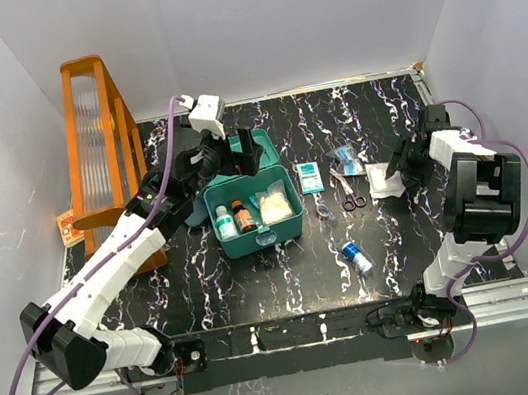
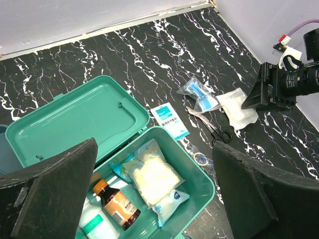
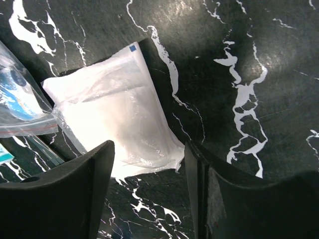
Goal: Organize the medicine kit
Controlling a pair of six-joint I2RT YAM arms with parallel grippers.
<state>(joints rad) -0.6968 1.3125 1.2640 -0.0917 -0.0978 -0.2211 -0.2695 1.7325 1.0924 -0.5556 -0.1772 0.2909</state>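
Note:
The teal medicine kit [image 1: 263, 238] stands open at mid-table with its lid [image 1: 233, 151] laid back. It holds a brown bottle [image 2: 115, 205], a white bottle [image 2: 95, 228], a cotton packet [image 2: 152, 175] and a small sachet [image 2: 173, 198]. My left gripper [image 1: 233, 158] hovers open and empty above the kit [image 2: 198, 168], its fingers [image 2: 50, 194] wide apart. My right gripper [image 1: 403, 163] is open low over the table. Its fingers [image 3: 75, 191] straddle the near corner of a white gauze packet [image 3: 112, 114], which also shows in the top view [image 1: 382, 181].
Loose items lie right of the kit: a blue-white sachet [image 1: 310, 177], a clear bag with a blue item [image 1: 345, 155], scissors [image 1: 351, 199], a small clear vial [image 1: 323, 211] and a blue-white bottle [image 1: 357, 258]. A tall orange rack [image 1: 100, 154] stands at back left.

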